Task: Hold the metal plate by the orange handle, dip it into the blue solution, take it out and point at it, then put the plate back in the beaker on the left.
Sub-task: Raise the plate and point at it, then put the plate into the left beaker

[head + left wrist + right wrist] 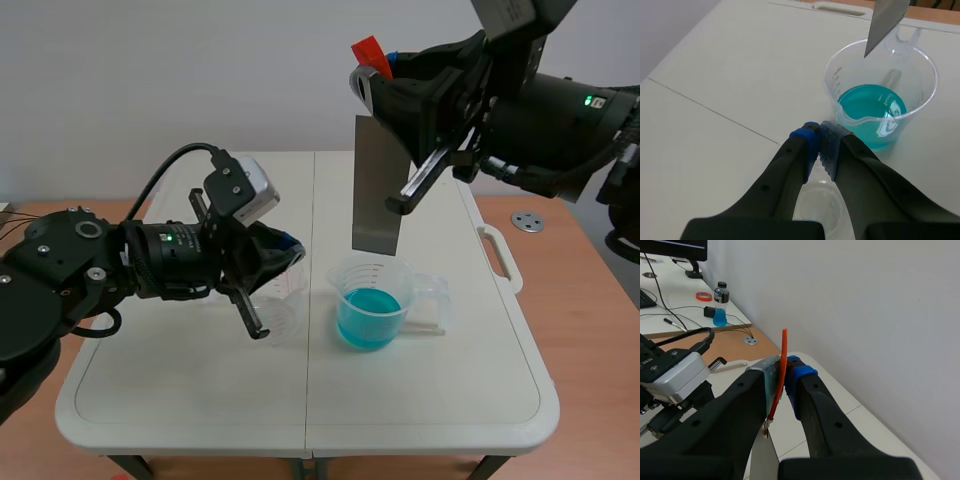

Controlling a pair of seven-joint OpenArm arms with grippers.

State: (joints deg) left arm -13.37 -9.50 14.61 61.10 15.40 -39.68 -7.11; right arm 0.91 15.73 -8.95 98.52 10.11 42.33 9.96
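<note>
A grey metal plate (375, 190) hangs upright, its lower edge just above the clear beaker of blue solution (370, 300). My right gripper (385, 75) is shut on the plate's orange handle (370, 52), high over the table. In the right wrist view the orange handle (783, 375) is pinched between my right gripper's (785, 371) pads. My left gripper (295, 250) is shut on nothing and hovers over an empty clear beaker (280, 318), left of the blue one. In the left wrist view my left gripper (818, 132) aims at the blue beaker (880, 100), with the plate's corner (885, 25) above it.
The white folding table (180, 400) has a seam down its middle and a carry handle (497, 255) at its right edge. A small metal disc (527, 221) lies on the wooden desk beyond. A bottle (720, 305) and a tape roll (702, 296) sit far off.
</note>
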